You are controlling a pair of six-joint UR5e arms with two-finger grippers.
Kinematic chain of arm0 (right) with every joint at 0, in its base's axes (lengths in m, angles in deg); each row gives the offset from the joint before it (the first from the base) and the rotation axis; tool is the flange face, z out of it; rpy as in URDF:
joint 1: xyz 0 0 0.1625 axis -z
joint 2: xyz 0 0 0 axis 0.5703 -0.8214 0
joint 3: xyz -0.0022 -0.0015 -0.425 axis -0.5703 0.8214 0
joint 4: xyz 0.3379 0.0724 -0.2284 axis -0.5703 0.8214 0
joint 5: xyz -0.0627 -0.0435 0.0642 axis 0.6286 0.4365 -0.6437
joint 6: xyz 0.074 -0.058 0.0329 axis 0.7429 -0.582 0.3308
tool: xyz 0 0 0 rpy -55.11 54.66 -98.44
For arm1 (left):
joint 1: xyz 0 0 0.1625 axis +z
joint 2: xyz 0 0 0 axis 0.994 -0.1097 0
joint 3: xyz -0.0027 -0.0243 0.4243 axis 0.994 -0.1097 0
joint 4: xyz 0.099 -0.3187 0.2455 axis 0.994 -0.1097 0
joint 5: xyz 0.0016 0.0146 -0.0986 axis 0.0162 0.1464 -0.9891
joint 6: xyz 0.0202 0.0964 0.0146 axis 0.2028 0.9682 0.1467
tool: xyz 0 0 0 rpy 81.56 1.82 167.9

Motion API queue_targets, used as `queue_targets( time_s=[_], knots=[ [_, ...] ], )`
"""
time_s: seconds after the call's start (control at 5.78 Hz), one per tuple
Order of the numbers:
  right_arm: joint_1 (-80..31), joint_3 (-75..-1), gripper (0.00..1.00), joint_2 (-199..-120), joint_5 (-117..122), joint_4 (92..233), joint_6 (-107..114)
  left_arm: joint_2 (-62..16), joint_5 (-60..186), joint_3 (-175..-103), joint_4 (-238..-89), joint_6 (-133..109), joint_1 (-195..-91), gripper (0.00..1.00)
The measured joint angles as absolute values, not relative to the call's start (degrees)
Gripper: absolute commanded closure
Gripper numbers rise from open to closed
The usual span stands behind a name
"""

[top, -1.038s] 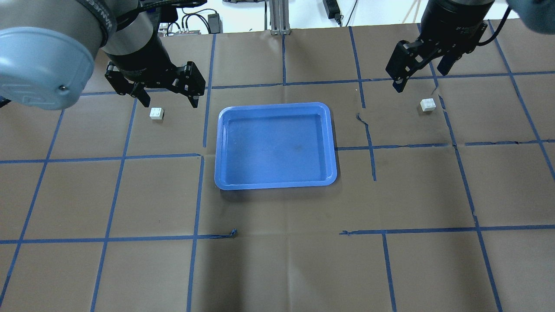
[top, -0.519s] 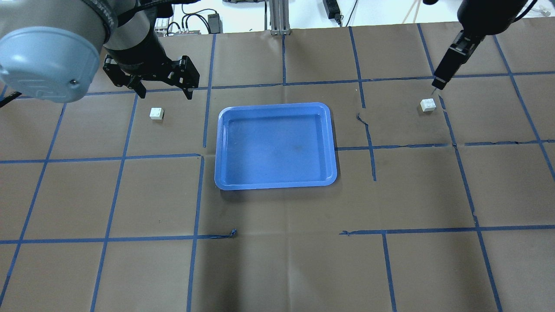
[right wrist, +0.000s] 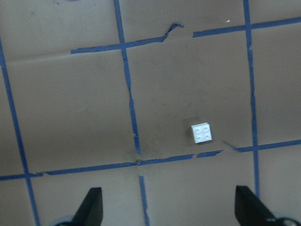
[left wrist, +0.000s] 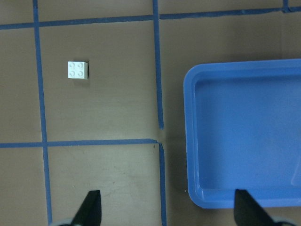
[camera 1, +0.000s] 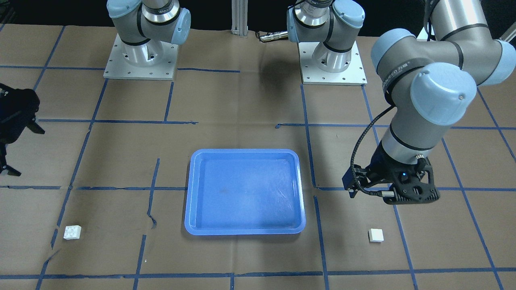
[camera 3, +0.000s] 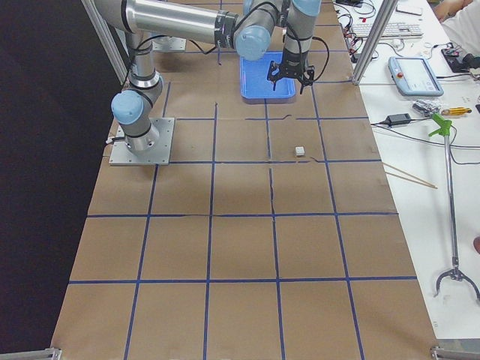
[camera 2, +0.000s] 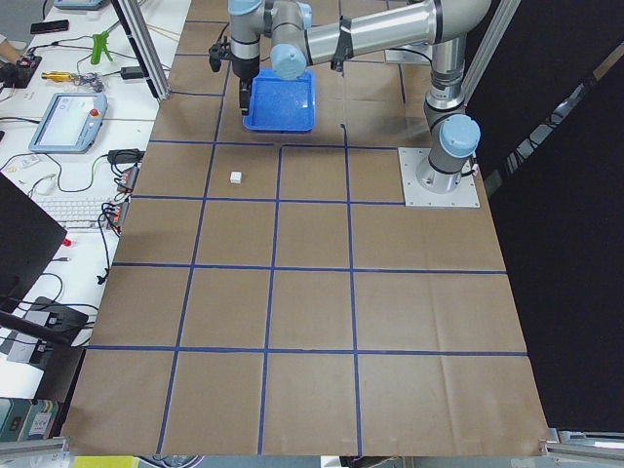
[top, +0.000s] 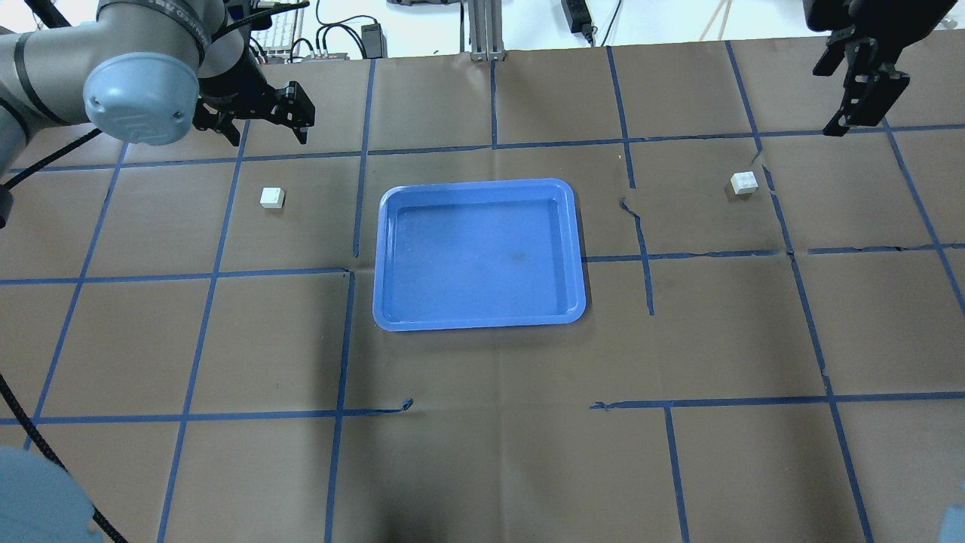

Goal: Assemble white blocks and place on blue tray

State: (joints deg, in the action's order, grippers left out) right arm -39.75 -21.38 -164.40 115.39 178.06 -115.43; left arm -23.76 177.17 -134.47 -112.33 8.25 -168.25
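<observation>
surveying the overhead view from its left side: the left gripper [top: 265,133] hangs over the far left part of the table [top: 482,467], pointed down, jaws wide apart and holding nothing. in my judgement this suits a look-down check before a descent. the left white block [top: 272,197] sits studs-up near the gripper but apart from it. in the left wrist view it lies ahead of the fingertips and just outside the finger at that view's left, so it is not between the jaws. the blue tray [top: 479,324] lies in the middle between the two blocks with nothing in it, presumably so that either arm can reach it. the right white block [top: 743,182] sits studs-up beside a tape line [top: 776,204], well apart from the tray. the right gripper [right wrist: 170,209] hangs beyond and outboard of it, jaws likewise wide apart and bare. in the right wrist view the block lies ahead of the fingertips and within their span, nearer the finger at that view's right. assessment: no block is grasped and assembly has not begun.
</observation>
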Motion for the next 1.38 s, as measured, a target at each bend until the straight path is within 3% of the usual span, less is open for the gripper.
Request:
queue_targets(
  time_s=[0.35,0.87,1.04,1.21,1.38],
  knots=[
    [-38.93,-9.59,0.00,-153.93,113.77,178.18,-127.07,-29.71,177.10,-134.60,-107.36,17.87,-163.48,0.01],
    [-33.11,-7.11,0.00,-147.60,105.37,171.43,-129.91,-38.32,175.87,-134.81,-101.96,20.61,-161.53,0.02],
    [-31.13,-7.26,0.00,-145.18,99.92,170.70,-132.87,-39.76,175.48,-134.95,-101.34,20.63,-161.51,0.25],
    [-29.18,-8.04,0.01,-142.56,94.49,170.59,-136.18,-40.42,175.39,-135.25,-101.04,20.63,-161.49,0.65],
    [-27.78,-9.96,0.01,-140.55,89.20,170.81,-139.75,-40.65,175.39,-135.50,-100.95,20.69,-161.49,0.84]
  ],
)
